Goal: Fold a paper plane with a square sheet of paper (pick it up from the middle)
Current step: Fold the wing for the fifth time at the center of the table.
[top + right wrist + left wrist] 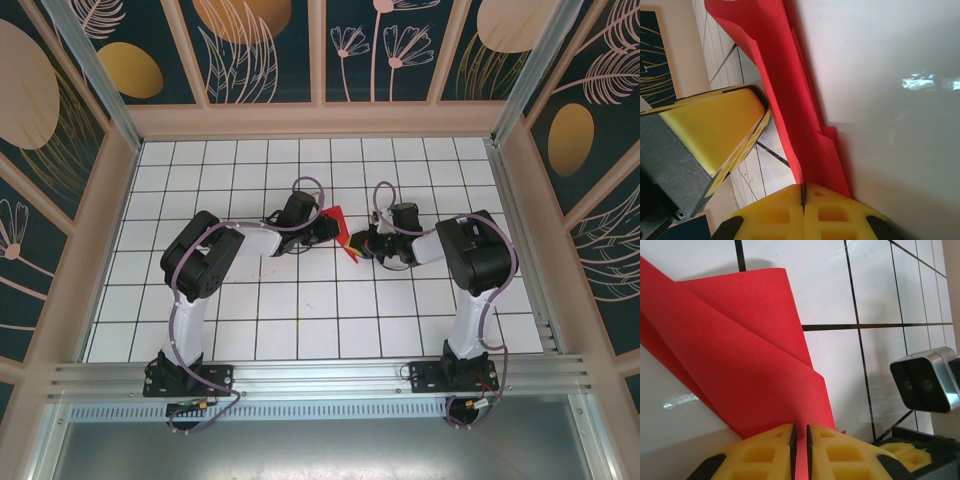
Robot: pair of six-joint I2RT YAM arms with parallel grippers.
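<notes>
Bright red and thin, the sheet of paper [337, 222] is no longer flat; it is folded into a creased, layered wedge and held between the two grippers near the middle of the table [300, 320], a glossy white surface ruled into square tiles by thin black lines. From above, the left gripper [322, 227] reaches in from the left and the right gripper [358, 244] from the right, so the two tips come close together around the small red shape; whether the paper touches the tiles cannot be told. In the left wrist view the paper [750, 365] has a matte, faintly grainy surface; overlapping flaps run in long diagonal folds, one upper edge curls over softly, and the layers narrow towards the left gripper [800, 432], whose blocky yellow fingers with moulded hollows are pressed almost together, pinching the paper's lower edge. To the right in that view sits a wrist camera [925, 382], silver-cased with a dark face, above more yellow finger material at the corner. In the right wrist view the paper [785, 85] stands as a long narrow band with sharp stacked creases, running down into the right gripper [803, 194], whose yellow fingers are squeezed tight on it; a finger [710, 125] of the left gripper, smooth yellow with dark edging, lies just beside the paper's left face.
</notes>
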